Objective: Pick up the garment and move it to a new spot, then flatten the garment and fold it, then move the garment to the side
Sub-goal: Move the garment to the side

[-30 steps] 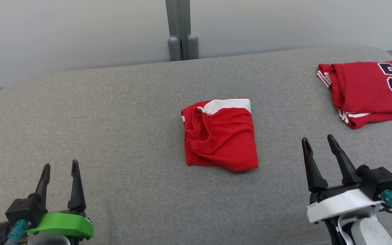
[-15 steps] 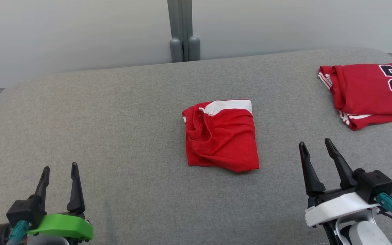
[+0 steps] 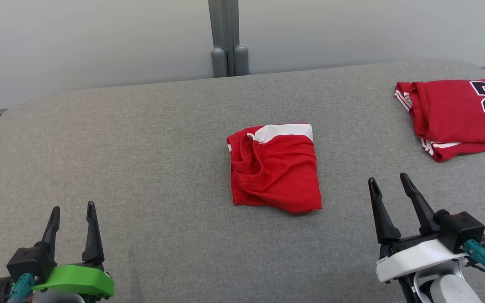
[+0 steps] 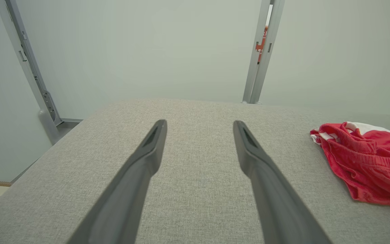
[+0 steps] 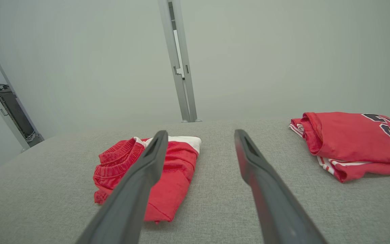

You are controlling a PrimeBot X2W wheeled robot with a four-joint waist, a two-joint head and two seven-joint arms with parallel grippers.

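Right gripper has eased back nearward; it and the left gripper gape empty. The folded red-and-white cloth garment lies central on the grey fabric cushion; pinch every layer at its right edge so the fold holds.

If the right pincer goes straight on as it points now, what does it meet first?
The way looks free: the right pincer points over bare grey cushion, between the red shorts and the jersey; height is unclear.

Folded garment — centred on grey surface.
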